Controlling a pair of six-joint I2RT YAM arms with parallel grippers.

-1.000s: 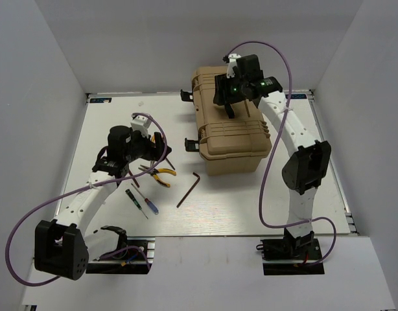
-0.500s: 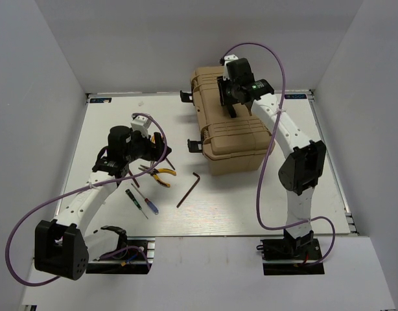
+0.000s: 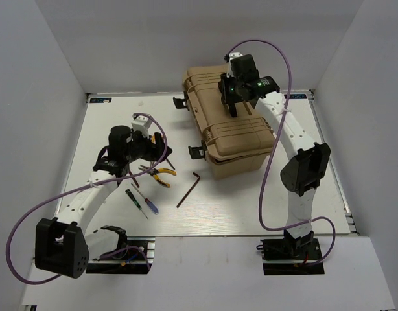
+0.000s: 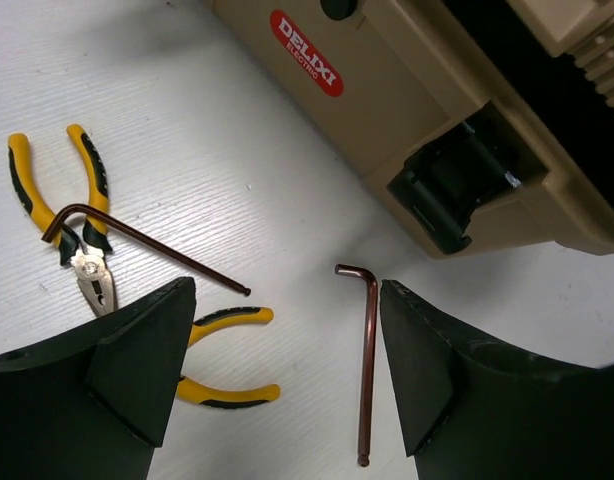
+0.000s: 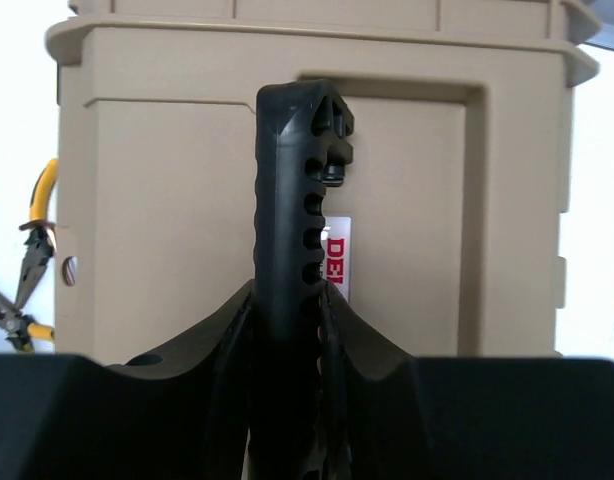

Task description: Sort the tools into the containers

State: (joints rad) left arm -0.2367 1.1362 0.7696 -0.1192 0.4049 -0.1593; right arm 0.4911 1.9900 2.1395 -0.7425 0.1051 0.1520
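A tan tool case (image 3: 241,139) stands at the back right of the table. My right gripper (image 3: 232,102) is shut on its black carry handle (image 5: 292,200), and the lid (image 5: 157,200) is lifted slightly off the base. My left gripper (image 4: 287,380) is open and empty, hovering over the tools. Below it lie a dark hex key (image 4: 368,370), a second hex key (image 4: 147,245) and two yellow-handled pliers (image 4: 227,355) (image 4: 82,260). In the top view the pliers (image 3: 161,173), a hex key (image 3: 189,188) and thin screwdrivers (image 3: 146,201) lie left of the case.
Black latches (image 4: 457,190) hang unfastened on the case's left side, close to the tools. White walls enclose the table on the left, back and right. The case carries a red label (image 4: 307,52).
The right gripper has pulled the handle and the lid has come up off the base; the case looks larger and shifted slightly left. The left arm and the tools have not moved.
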